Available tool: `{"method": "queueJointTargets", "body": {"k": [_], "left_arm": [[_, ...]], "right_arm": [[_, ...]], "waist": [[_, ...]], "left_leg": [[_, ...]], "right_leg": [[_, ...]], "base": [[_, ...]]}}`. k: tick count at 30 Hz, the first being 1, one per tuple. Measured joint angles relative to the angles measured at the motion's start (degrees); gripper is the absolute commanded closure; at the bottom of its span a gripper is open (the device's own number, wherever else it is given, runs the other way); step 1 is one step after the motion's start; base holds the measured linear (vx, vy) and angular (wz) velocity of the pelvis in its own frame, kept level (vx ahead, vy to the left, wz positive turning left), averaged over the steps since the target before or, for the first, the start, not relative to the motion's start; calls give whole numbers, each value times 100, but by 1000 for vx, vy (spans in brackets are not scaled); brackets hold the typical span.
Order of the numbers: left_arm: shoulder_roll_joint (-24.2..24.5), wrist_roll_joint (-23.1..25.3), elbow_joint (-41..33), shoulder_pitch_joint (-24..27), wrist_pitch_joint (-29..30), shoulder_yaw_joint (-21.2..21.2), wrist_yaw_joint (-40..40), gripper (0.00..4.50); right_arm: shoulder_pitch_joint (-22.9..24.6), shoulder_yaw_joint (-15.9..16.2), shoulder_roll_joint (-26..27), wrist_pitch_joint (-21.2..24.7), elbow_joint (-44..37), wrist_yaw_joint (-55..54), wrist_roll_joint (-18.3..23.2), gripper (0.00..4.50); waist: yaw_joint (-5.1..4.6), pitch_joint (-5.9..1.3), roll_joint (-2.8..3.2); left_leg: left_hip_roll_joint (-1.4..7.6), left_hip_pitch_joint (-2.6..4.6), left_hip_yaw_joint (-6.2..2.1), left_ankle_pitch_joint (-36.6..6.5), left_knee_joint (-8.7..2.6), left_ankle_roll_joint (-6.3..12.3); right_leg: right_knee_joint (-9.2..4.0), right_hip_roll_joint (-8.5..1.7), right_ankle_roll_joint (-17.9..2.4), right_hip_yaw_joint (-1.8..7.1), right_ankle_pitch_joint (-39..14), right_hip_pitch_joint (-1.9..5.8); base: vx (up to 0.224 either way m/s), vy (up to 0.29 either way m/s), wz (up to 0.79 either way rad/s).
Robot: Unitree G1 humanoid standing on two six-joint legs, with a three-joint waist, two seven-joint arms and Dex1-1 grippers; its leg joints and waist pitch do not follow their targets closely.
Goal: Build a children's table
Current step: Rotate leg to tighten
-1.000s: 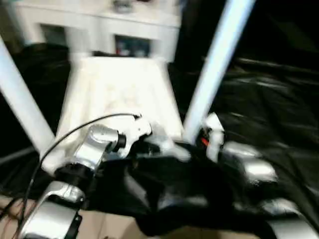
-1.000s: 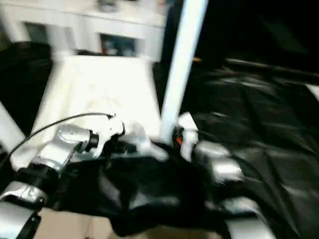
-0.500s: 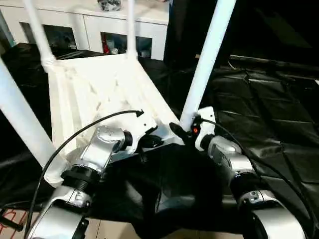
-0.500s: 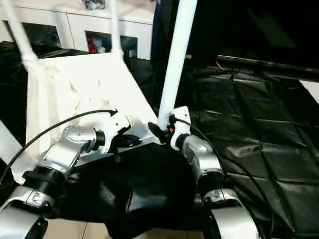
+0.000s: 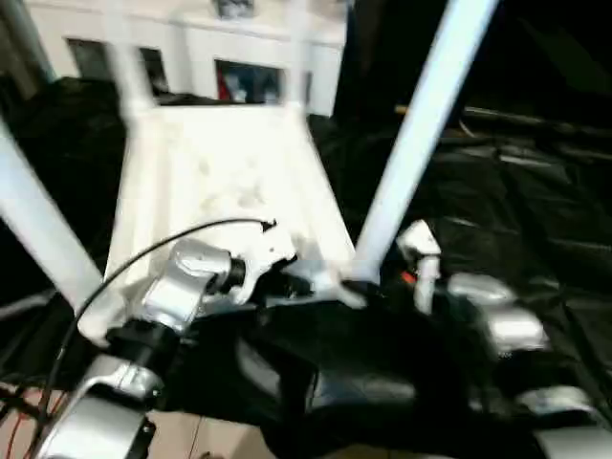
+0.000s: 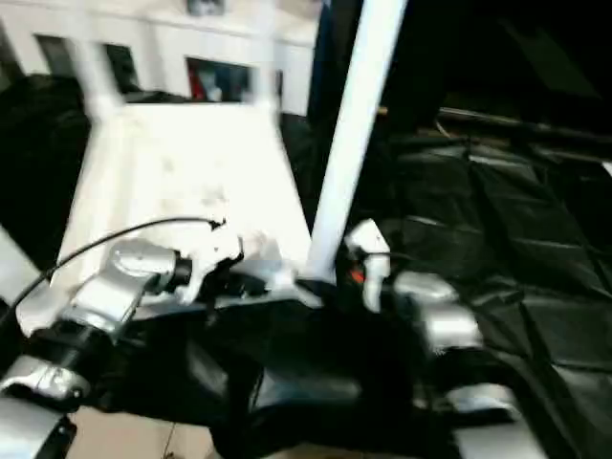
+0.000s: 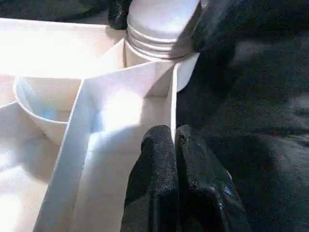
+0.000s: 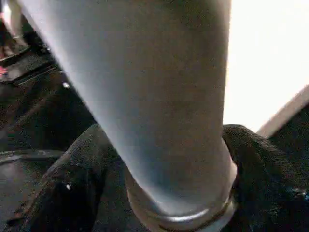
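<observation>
My left end effector [image 7: 175,145] is clenched on a rib of the upturned tabletop [image 5: 225,182] at the desk's [image 5: 535,220] near edge — my right end effector [image 8: 164,159] straddles a leg [image 5: 421,124], grip uncertain.

— What carries it all?
— A tabletop [image 5: 516,191] draped in creased black sheeting.
— And on it?
— The upturned white children's table [image 5: 225,182] (ribbed underside up), legs [image 5: 421,134] rising from its corners.

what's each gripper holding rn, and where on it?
Left gripper: shut on a tabletop rib. Right gripper: fingers flank a leg's base; grip unclear.
</observation>
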Motion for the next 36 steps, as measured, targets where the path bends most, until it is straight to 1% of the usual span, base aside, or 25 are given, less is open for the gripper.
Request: {"method": "queueJointTargets", "body": {"k": [1, 2, 3, 4, 6, 12, 13, 20, 23, 24, 25, 28, 29, 31, 33, 35, 36], "left_arm": [[-2, -2, 79, -38, -56, -18, -40, 450], [-4, -12, 173, -95, -95, -40, -93, 450], [-2, -26, 233, -123, -131, -54, -127, 450], [-2, -36, 276, -143, -162, -67, -154, 450], [-3, -50, 393, -202, -217, -81, -246, 450], [20, -51, 527, -260, -360, -87, -391, 450], [25, -51, 532, -260, -383, -90, -396, 450], [30, -55, 583, -260, -440, -71, -396, 450], [68, -53, 641, -259, -334, 73, -247, 450], [70, -36, 642, -253, -272, 146, 8, 450], [69, -27, 641, -252, -232, 173, 178, 450], [20, -14, 603, -220, -115, 218, 469, 450], [-6, 16, 560, -210, -59, 232, 602, 450], [-64, 132, 359, -135, 132, 302, 954, 450], [-176, 242, 130, -61, 377, 332, 1317, 450], [-249, 302, -47, -3, 539, 332, 1467, 450], [-284, 306, -145, 37, 621, 332, 1529, 450]], "right_arm": [[1, 11, -37, 47, -16, 68, 3, 96], [2, 34, -79, 78, -37, 137, 3, 96], [6, 39, -101, 105, -45, 195, 2, 106], [14, 46, -114, 117, -64, 212, 2, 115], [71, 78, -159, 193, -198, 214, -2, 120], [167, 81, -173, 327, -426, 213, -61, 161], [167, 83, -172, 354, -443, 213, -64, 174], [167, 75, -131, 296, -428, 155, -84, 179], [117, -60, 163, 199, -259, -313, -102, 181], [4, -190, 402, 128, -49, -764, -121, 181], [-94, -239, 538, 75, 102, -1081, -144, 181], [-273, -357, 793, 1, 367, -1772, -178, 182], [-341, -424, 909, -53, 493, -2034, -183, 182], [-532, -602, 1250, -175, 805, -2783, -181, 183], [-700, -754, 1524, -307, 1068, -3467, -189, 183], [-752, -759, 1601, -456, 1174, -3725, -209, 183], [-753, -759, 1615, -554, 1212, -3770, -222, 148]], "waist": [[24, 0, 2], [44, 0, 2], [62, 0, 1], [72, -1, 1], [89, -1, 3], [110, -3, -2], [112, -2, -2], [109, -5, 6], [51, -4, 0], [-5, -1, -7], [-53, 2, -14], [-165, 4, -22], [-191, 2, -30], [-271, -6, -73], [-288, -19, -103], [-283, -21, -105], [-271, -23, -101]], "left_leg": [[-1, 1, 0, 0, 0, 0], [-1, 0, -1, 0, 0, 0], [0, 1, -1, 0, 0, 0], [0, 0, -1, 0, 0, -1], [0, 0, -1, 1, -2, -1], [0, -2, -1, 1, 0, -2], [0, -2, -1, 1, 0, -1], [0, 1, -1, 1, -1, -2], [1, 6, -4, 1, -1, -2], [2, 8, -7, 2, 1, -3], [2, 8, -13, 2, 3, -3], [0, 8, -19, 2, 9, -4], [1, 8, -18, 2, 10, -4], [2, 12, -21, 2, 7, -4], [4, 14, -26, 2, 10, -5], [1, 11, -22, 2, 10, -5], [1, 11, -19, 2, 11, -5]], "right_leg": [[1, 0, 0, 1, 0, 0], [2, 0, 1, -1, 0, 0], [5, 0, 1, -1, 0, 0], [7, 0, 1, -1, 1, 0], [9, 0, 3, -1, -1, 1], [9, 0, 6, -1, -3, 4], [9, 0, 6, -1, -3, 4], [10, 0, 6, -1, -3, 4], [16, 1, 13, -4, -5, 4], [17, 3, 20, -7, -4, 0], [13, 3, 19, -13, -2, -5], [5, 3, 20, -14, -3, -8], [5, 3, 20, -15, -2, -11], [12, 3, 19, -17, -2, -19], [11, 3, 18, -22, -1, -28], [8, 2, 18, -13, -1, -29], [8, 2, 18, -6, -1, -28]], "base": [[0, 0, 0], [0, 0, 0], [0, 0, 0], [0, 0, 0], [0, 0, 0], [0, 0, 0], [0, 0, 0], [0, 0, 0], [0, 0, 0], [0, 0, 0], [0, 0, 0], [0, 0, 0], [0, 0, 0], [0, 0, 0], [0, 0, 0], [0, 0, 0], [0, 0, 0]]}}
